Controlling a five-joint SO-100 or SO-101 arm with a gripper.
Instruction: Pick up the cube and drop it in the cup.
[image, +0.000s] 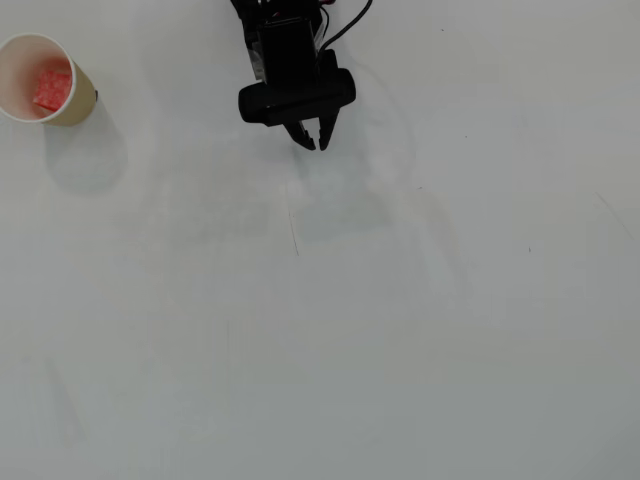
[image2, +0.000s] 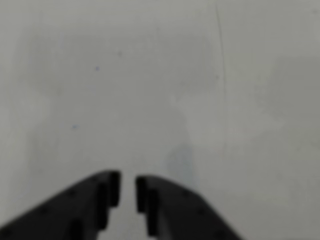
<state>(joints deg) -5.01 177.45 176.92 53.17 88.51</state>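
The tan paper cup (image: 82, 104) stands at the top left of the overhead view. The small red cube (image: 52, 88) lies inside it, on the cream-white bottom. My black gripper (image: 317, 143) is at the top centre, well to the right of the cup, its tips pointing down the view over bare table. Its fingers are nearly together with only a thin slit between them, and nothing is held. The wrist view shows the two dark fingertips (image2: 110, 190) at the bottom edge, the gripper (image2: 127, 192) empty over blurred white table. Cup and cube are out of the wrist view.
The table (image: 320, 330) is plain white with faint scuffs and a thin dark scratch (image: 293, 230) below the gripper. The arm's black body and cables (image: 290, 40) reach in from the top edge.
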